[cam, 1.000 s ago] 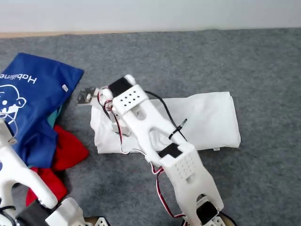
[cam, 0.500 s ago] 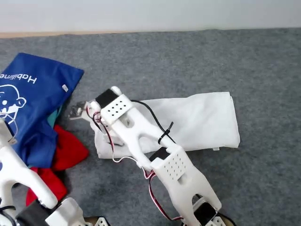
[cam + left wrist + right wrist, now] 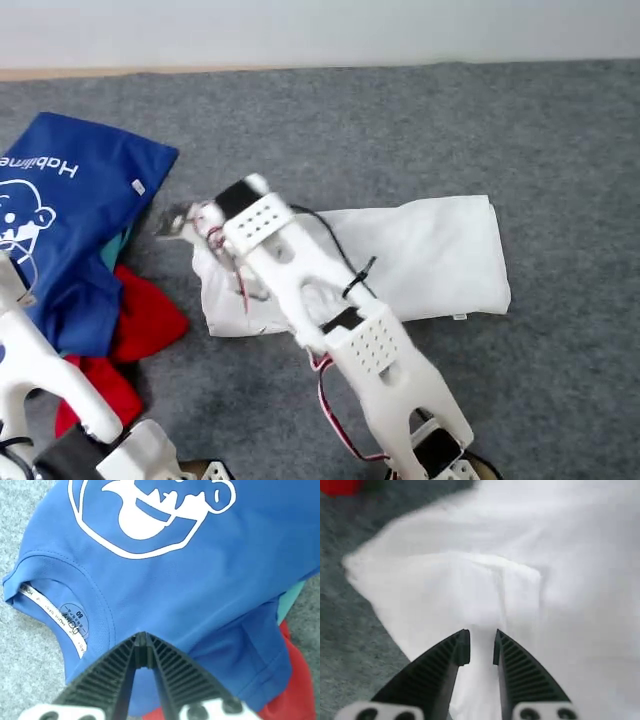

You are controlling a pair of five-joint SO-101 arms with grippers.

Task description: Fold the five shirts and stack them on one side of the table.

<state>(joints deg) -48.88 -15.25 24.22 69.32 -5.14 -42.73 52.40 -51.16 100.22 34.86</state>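
A white shirt, folded into a long band, lies across the middle of the grey table. My right gripper hangs over its left end; in the right wrist view the right gripper stands open by a narrow gap just above the white shirt. A blue shirt with a white print lies at the left on top of a teal shirt and a red shirt. My left gripper is shut just above the blue shirt, near its collar.
The left arm rises from the near left corner. The right arm crosses the white shirt's near left part. Bare grey carpet stretches to the right and behind, up to the table's far edge.
The right arm moved slightly left and down over the white shirt's end, then came back a little to the right. The shirt's left end shifted slightly. The left arm kept still.
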